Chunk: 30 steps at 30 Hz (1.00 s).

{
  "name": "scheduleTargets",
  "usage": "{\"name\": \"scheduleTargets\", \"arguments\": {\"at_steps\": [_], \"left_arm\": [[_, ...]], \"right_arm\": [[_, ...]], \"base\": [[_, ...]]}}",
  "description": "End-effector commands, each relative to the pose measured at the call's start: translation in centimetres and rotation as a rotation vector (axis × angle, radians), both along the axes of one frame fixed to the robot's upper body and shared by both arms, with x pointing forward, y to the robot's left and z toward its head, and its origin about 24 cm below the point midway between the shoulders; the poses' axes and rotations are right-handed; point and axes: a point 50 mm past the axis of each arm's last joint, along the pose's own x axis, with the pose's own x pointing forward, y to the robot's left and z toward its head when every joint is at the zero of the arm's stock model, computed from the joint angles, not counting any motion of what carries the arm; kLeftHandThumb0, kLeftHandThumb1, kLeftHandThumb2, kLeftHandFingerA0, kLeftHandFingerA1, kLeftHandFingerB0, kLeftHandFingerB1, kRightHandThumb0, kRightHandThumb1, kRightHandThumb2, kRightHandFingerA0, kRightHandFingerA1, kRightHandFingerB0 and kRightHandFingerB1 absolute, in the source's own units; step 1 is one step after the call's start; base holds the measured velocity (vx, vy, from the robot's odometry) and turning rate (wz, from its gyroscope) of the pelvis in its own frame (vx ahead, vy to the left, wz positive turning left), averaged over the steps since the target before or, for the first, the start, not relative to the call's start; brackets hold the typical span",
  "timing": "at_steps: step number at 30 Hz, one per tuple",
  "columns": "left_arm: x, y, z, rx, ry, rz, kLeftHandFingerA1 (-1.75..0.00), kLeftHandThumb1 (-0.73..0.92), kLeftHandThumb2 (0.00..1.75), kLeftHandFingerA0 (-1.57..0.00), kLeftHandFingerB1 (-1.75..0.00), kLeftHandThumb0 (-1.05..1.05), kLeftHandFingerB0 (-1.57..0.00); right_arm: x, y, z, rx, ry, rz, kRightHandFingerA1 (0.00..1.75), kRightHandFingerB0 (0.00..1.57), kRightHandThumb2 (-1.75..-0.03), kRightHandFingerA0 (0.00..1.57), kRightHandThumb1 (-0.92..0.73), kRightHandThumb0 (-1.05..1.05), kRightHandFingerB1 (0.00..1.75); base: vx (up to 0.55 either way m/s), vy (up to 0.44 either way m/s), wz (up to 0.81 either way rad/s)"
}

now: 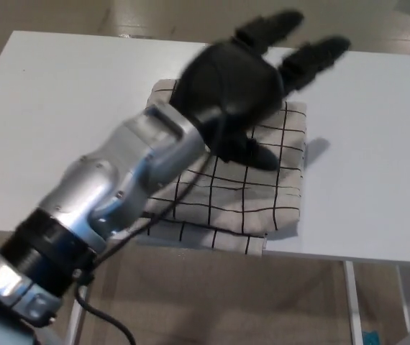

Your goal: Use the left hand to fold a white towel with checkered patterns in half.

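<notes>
The white towel with a black checkered grid (244, 190) lies folded on the white table (61, 115), its near edge hanging slightly over the table's front edge. My left hand (244, 90) is raised above the towel's far part, fingers spread and holding nothing. Its silver forearm crosses over the towel's left side and hides that part. My right hand does not show.
The table's front edge (349, 257) runs just below the towel. A table leg (352, 302) and tan floor show beneath it. Bare white tabletop lies to the left and right of the towel.
</notes>
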Motion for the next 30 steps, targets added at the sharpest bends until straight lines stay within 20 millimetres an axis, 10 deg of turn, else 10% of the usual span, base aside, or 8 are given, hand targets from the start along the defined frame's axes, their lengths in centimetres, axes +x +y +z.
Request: {"name": "scheduleTargets", "arguments": {"at_steps": [1,12,14,15,18,19,28,30], "left_arm": [[-6.3,7.9,9.0,-0.292,0.214,-0.212,-0.05,0.58,0.61,0.0,-0.24,-0.93,0.0],[-14.5,14.6,7.0,-0.324,0.282,-0.275,-0.13,0.47,0.9,-0.03,-0.33,-0.77,-0.04],[-15.3,14.9,6.4,-0.335,0.313,-0.286,-0.14,0.47,0.89,-0.06,-0.36,-0.77,-0.07],[-15.8,15.1,5.9,-0.344,0.339,-0.293,-0.17,0.47,0.88,-0.03,-0.39,-0.77,-0.04],[-17.4,16.2,4.5,-0.367,0.47,-0.309,-0.22,0.57,0.59,-0.1,-0.31,-0.81,-0.19],[-18.1,16.6,3.8,-0.378,0.53,-0.311,-0.49,0.26,0.89,0.0,-0.46,-0.37,0.0],[-21.2,18.7,-1.4,-0.508,0.822,-0.308,-0.31,0.76,0.64,-0.3,-0.32,-0.76,-0.36],[-22.4,19.5,-3.3,-0.577,0.944,-0.298,-0.44,0.68,1.01,-0.28,-0.45,-0.85,-0.33]], "right_arm": [[-2.2,-0.2,-1.0,0.036,0.051,-0.028,0.7,0.55,-0.61,0.56,-0.73,-0.33,0.5],[-3.3,-1.1,-0.7,0.045,0.096,-0.06,0.6,0.54,-0.61,0.54,-0.73,-0.4,0.48],[-3.4,-1.2,-0.6,0.053,0.093,-0.068,0.68,0.44,-0.98,0.51,-0.57,-0.39,0.61],[-3.3,-1.3,-0.5,0.057,0.091,-0.071,0.55,0.54,-0.61,0.5,-0.73,-0.41,0.49],[-2.9,-1.5,-0.1,0.065,0.077,-0.097,0.5,0.54,-0.61,0.47,-0.73,-0.39,0.49],[-2.7,-1.6,0.0,0.069,0.071,-0.108,0.5,0.55,-0.61,0.47,-0.73,-0.37,0.49],[-2.1,-2.5,0.4,0.048,0.046,-0.126,0.52,0.54,-0.61,0.47,-0.74,-0.31,0.5],[-2.8,-2.7,0.3,0.062,0.057,-0.132,0.57,0.53,-0.61,0.47,-0.74,-0.3,0.5]], "base": [[0.0,0.0,0.0],[0.0,0.0,0.0],[0.0,0.0,0.0],[0.0,0.0,0.0],[0.0,0.0,0.0],[0.0,0.0,0.0],[0.0,0.0,0.0],[0.0,0.0,0.0]]}}
